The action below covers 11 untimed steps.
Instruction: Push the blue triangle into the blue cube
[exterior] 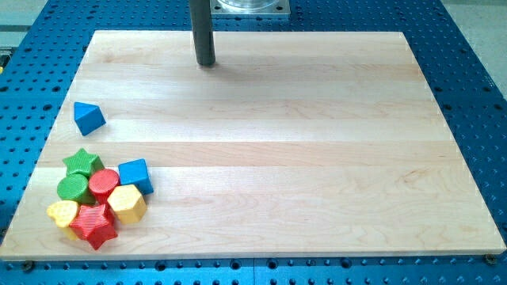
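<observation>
Sitting way up at the view's top now, my tip (206,63) is parked on bare wood, well apart from every block on the board (317,158). No claw on this rig, just the rod, so there's nothing to open or clench and I'm touching nothing at the moment.

The blue triangle (88,118) is over by the view's left edge, on its own. The blue cube (135,175) is below it and a bit to the view's right, jammed against a little cluster: green star (82,163), green cylinder (74,188), red cylinder (103,183), a yellow hexagon-ish block (127,204), another yellow block (62,213) and a red star (94,226). The cube sits at the top right corner of that pile, so its upper face looks reachable.

So I'd call this the approach step, nothing pushed yet. Next move as I see it: swing down and left to get behind the triangle, meaning above it and slightly to the view's left, then shove diagonally down and right toward the cube. The tricky bit is the green star sitting near that line, so the angle needs to be decent or the triangle clips the star instead.
</observation>
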Motion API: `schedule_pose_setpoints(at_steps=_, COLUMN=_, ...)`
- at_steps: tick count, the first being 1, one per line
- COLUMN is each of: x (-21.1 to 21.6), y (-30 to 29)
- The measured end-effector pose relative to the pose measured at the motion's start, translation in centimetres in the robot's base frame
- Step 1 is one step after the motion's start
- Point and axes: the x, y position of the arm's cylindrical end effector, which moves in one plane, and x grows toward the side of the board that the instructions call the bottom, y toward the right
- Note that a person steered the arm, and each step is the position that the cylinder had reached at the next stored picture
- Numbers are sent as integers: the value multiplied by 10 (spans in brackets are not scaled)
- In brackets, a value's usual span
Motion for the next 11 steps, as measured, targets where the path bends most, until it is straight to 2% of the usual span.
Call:
schedule_pose_setpoints(at_steps=2, x=1, y=-180)
schedule_pose_setpoints(at_steps=3, x=76, y=-203)
schedule_pose_setpoints(at_steps=4, x=104, y=-199)
schedule_pose_setpoints(at_steps=6, x=123, y=-156)
schedule_pose_setpoints(at_steps=9, x=134, y=-188)
schedule_pose_setpoints(at_steps=11, x=172, y=-181)
